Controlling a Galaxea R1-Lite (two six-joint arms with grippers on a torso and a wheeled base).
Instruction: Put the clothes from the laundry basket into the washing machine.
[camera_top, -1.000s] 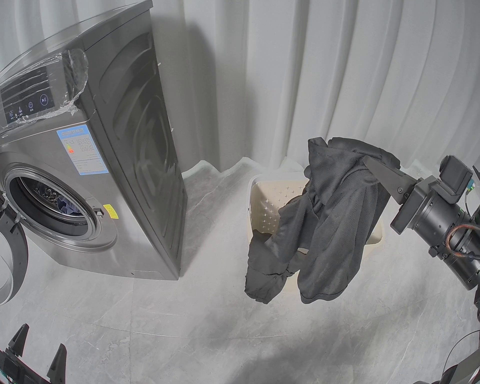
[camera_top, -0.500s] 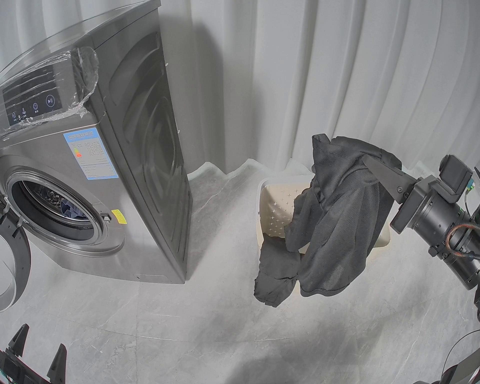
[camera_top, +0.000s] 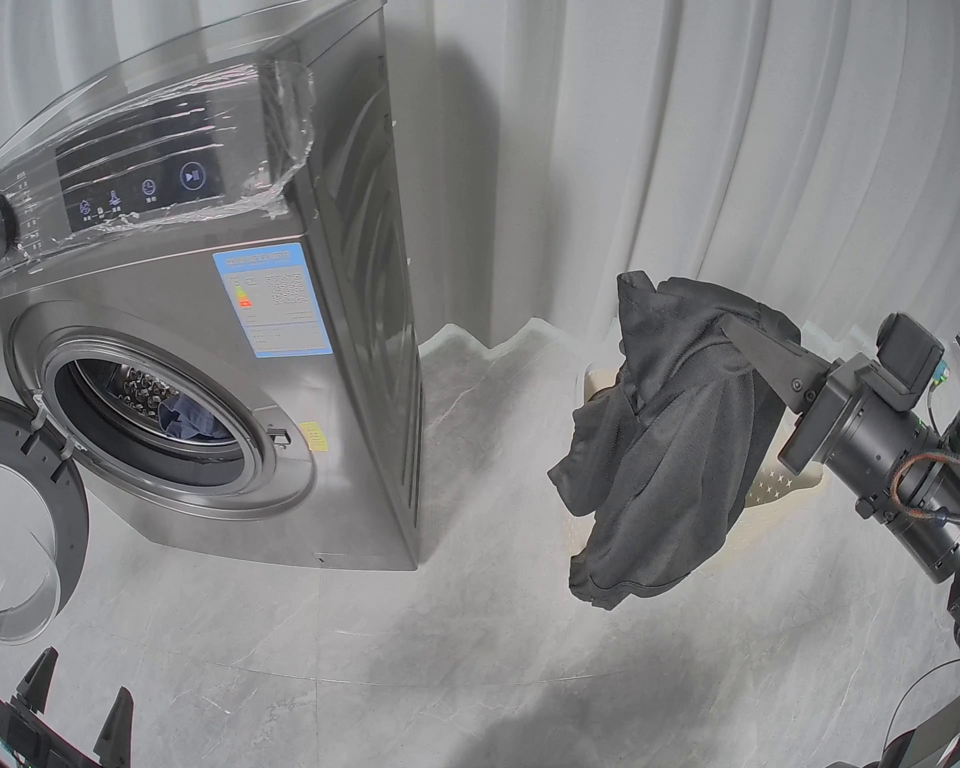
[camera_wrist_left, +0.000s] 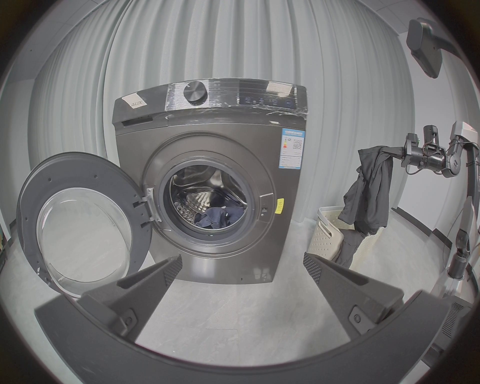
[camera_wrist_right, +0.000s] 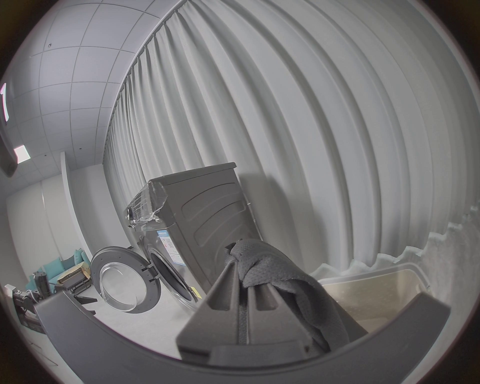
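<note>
Right gripper (camera_top: 738, 332) clamped tight on a dark garment (camera_top: 660, 450), garment hanging over the laundry basket (camera_top: 790, 488), right of the open-doored washing machine (camera_top: 300, 330), left gripper (camera_top: 80, 685) low, fingers spread apart, holding nothing

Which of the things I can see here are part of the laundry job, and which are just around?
Part of the job: dark grey garment, clamped in the right gripper; laundry basket; washing machine, door open; blue clothing in its drum; left gripper, open.

Just there: white curtain; plastic film over the control panel; blue label sticker.
</note>
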